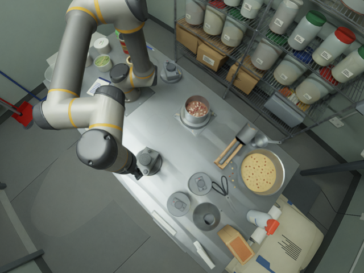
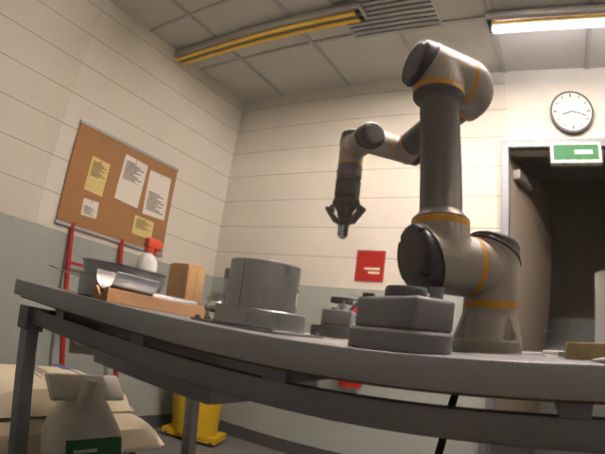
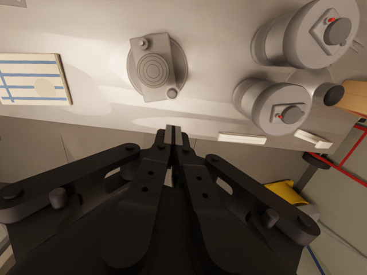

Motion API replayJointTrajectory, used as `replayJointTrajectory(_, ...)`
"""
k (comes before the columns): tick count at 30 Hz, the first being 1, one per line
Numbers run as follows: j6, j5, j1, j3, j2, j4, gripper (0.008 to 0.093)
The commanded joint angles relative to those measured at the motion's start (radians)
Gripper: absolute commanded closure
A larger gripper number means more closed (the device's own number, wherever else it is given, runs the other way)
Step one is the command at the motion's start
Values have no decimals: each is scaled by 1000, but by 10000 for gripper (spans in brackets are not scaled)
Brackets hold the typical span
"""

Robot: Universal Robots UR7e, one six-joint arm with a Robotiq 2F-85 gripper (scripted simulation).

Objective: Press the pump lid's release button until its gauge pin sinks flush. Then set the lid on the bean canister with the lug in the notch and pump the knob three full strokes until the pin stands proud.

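Note:
The pump lid [image 1: 149, 160] [image 3: 156, 67] lies on the table near its front edge, partly hidden behind another lid in the second side camera [image 2: 338, 320]. It is a grey disc with a rectangular top plate, a ringed round knob in the middle, a small pin at one corner and a round button at the other. The bean canister [image 1: 196, 111] [image 2: 264, 288] stands open on a square base near the table's middle, filled with red and white beans. My gripper [image 1: 138, 175] [image 2: 343, 229] [image 3: 173, 134] hangs high above the table's front edge, just beside the pump lid. It is closed and holds nothing.
A wire rack of jars [image 1: 282, 47] runs along the far side. A pan of batter [image 1: 260, 172], a scoop on a board [image 1: 235, 147], scissors [image 1: 222, 185], a funnel [image 1: 206, 216] and two lidded canisters [image 1: 200, 183] [image 1: 178, 204] crowd the table's right end. Another lid [image 1: 170, 71] sits near my base.

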Motion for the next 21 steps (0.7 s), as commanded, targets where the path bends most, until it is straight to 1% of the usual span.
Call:
replayJointTrajectory(1, -16, 0, 0, -1, 0, 0, 934)
replayJointTrajectory(11, -175, -1, 0, -2, 0, 2, 934)
replayJointTrajectory(21, -272, -1, 0, -3, 1, 3, 934)
